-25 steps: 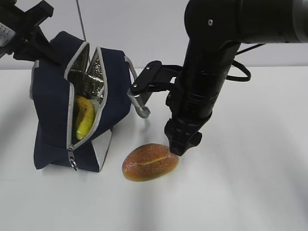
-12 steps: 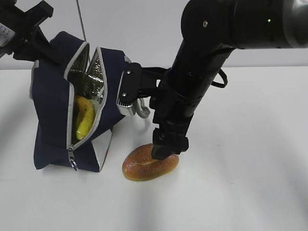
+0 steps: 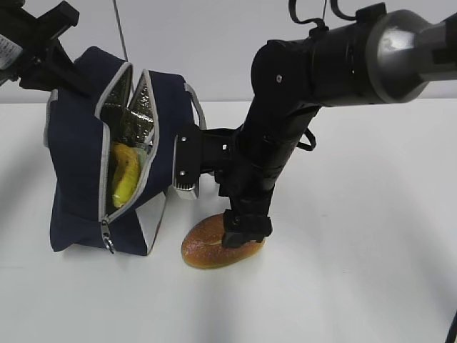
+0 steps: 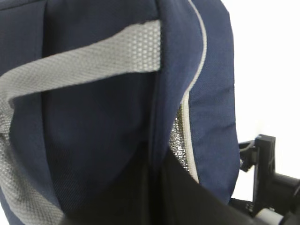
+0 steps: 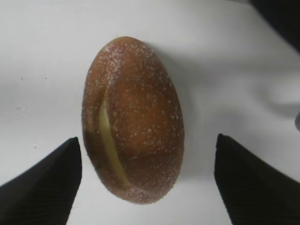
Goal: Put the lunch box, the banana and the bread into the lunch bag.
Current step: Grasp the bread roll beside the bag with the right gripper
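Right wrist view: the right claw stands spread wide over the bread, its two dark fingers flanking the roll on either side with white desk visible in the gaps; neither finger touches the crust. The roll lies between the fingers with its pale slit running lengthwise, slightly left of the claw's centre line.

From the exterior view, the right claw comes down at the right end of the bread, which rests on the desk. Just left of the claw and the roll stands the bag, navy, its zipper parted and silvery lining showing. Inside the opening sits the banana, yellow and upright against the lining. A pale green edge beside the banana may be the box, though too little shows to be sure.

At upper left, the left arm reaches to the bag's top rear edge. The left wrist view is filled by the bag and its grey handle; the left claw itself is hidden there, clenched tight, and whether it pinches the fabric cannot be told.
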You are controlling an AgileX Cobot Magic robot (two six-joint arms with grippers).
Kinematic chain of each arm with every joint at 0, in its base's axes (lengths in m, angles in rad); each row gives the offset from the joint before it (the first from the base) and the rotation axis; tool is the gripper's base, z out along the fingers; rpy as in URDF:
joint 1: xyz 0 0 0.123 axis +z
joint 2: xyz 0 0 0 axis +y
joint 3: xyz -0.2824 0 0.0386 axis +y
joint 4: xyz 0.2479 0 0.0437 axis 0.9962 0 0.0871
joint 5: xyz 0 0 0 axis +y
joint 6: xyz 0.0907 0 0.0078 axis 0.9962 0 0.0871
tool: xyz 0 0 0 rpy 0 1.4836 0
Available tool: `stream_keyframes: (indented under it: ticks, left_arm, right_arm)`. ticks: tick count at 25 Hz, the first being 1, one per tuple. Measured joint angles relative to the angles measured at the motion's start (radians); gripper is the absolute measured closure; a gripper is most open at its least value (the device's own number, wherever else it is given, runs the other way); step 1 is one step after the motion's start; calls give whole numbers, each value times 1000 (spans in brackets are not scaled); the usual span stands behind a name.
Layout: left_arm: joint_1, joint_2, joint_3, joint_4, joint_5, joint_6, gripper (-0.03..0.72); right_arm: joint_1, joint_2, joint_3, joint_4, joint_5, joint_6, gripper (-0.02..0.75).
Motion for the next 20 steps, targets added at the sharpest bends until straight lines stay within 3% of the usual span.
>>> stream_keyframes:
  ticks: [14,20]
  left_arm:
    - [0,0,0,1,0,1,691]
    - [0,0,0,2,0,1,691]
  right_arm:
    - [0,102,0,0,-38,-87,96]
    - [0,104,0,-2,-38,-87,249]
